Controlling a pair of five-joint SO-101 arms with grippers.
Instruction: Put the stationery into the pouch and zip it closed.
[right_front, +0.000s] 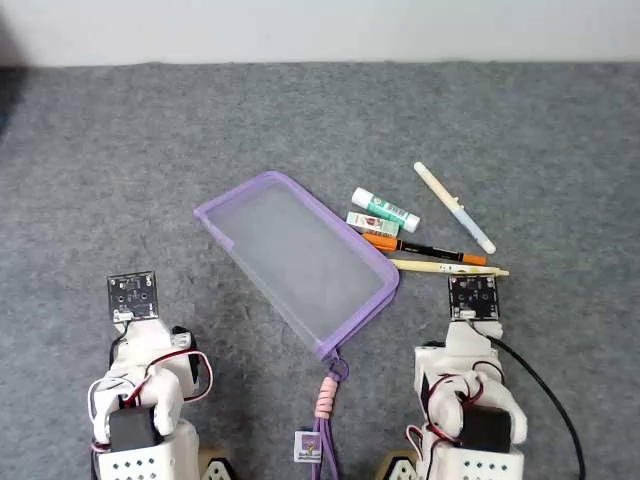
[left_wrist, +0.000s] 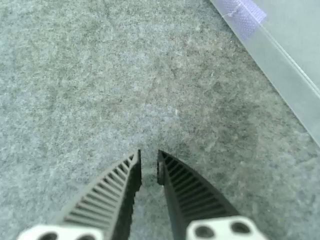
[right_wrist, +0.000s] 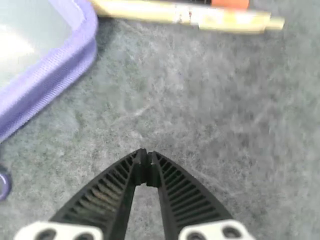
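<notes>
From where I stand, nothing has gone in yet. The flat translucent pouch with purple fabric trim (right_front: 300, 262) lies slantwise in the middle of the grey felt-covered counter (right_front: 120, 140), between the two arms, presumably so that either one can reach it. Its zip pull (right_front: 340, 370) sits at the near corner, and a pink and purple strap (right_front: 323, 410) trails from it towards the robot. I cannot tell whether the zip is undone. The stationery is gathered just beside the pouch's far right edge: a white glue stick with a green label (right_front: 385, 208), a small green and white eraser (right_front: 372, 224), an orange pen (right_front: 425, 247), a pale yellow pen (right_front: 450, 267) and, a little apart, a slim cream highlighter with a blue band (right_front: 455, 208). That puts them on the right arm's side, so I judge it the natural one to pick them up. The right arm (right_front: 465, 385) sits just short of the yellow pen, its jaws closed tip to tip and holding nothing. The left arm (right_front: 145, 370) rests over bare felt near the pouch's long side, its jaws only narrowly parted and empty, well placed to steady the pouch.
</notes>
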